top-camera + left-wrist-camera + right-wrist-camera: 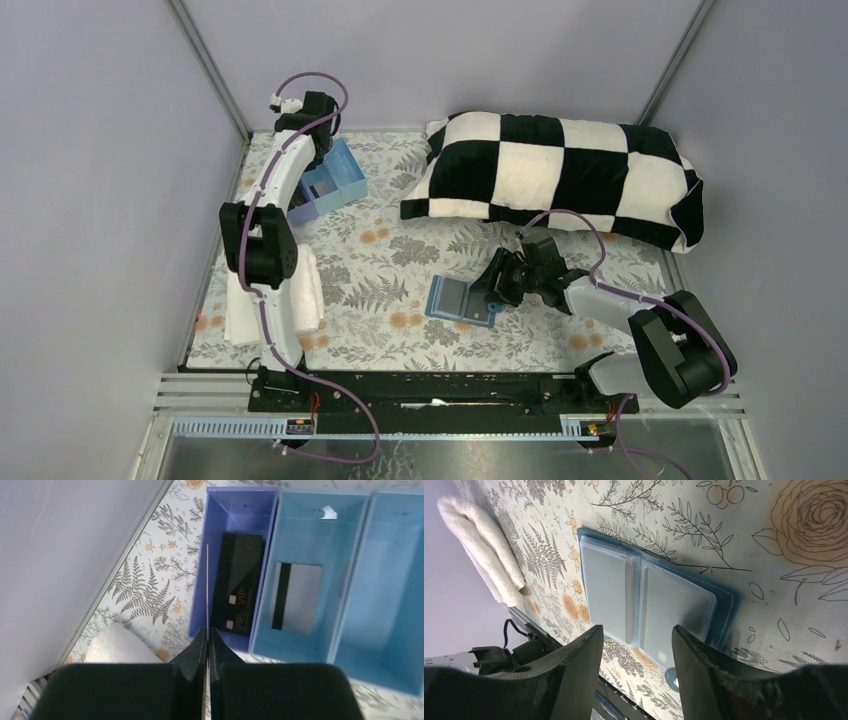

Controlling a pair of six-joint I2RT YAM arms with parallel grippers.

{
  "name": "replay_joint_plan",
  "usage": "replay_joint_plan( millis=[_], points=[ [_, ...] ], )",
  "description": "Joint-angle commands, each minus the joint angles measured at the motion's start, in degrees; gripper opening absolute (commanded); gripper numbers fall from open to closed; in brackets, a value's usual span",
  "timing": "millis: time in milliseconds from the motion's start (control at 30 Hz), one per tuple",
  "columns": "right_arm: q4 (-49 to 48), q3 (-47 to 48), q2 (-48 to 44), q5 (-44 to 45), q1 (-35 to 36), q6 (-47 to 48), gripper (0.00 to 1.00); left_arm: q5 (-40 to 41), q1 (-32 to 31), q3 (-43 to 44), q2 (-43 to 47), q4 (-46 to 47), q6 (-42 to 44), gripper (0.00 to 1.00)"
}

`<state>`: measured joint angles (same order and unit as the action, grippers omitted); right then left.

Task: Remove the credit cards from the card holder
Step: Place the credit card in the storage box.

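The right hand (636, 630) hovered over a floral-patterned desk (724, 520), its two black fingers (579, 670) spread apart in the foreground. Between and just beyond them lay the light-blue card holder (649, 600), opened flat, showing two pale grey panels side by side with a teal border along the far edge. A folded white towel (479, 540) rested well apart at the upper left. A black cable (516, 630) curled at the desk's edge.
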<state>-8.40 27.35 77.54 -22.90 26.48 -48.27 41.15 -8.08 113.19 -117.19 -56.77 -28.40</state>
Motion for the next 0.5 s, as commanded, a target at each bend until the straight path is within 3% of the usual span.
replay_joint_plan(
  millis=[0, 167, 467],
  points=[
    [0.8, -0.1, -2.1, 2.7, 0.5, -0.2, 0.6, 2.0, 3.5, 5.4, -3.1, -0.8, -1.8, 0.0],
    [-0.1, 0.4, -0.4, 3.2, 0.5, -0.4, 0.6, -3.8, 5.9, 5.2, -6.0, 1.0, -1.8, 0.0],
    [-0.2, 1.9, 1.7, 2.8, 0.4, -0.2, 0.6, -7.3, 7.2, 4.1, -9.4, 3.8, -1.6, 0.0]
  ],
)
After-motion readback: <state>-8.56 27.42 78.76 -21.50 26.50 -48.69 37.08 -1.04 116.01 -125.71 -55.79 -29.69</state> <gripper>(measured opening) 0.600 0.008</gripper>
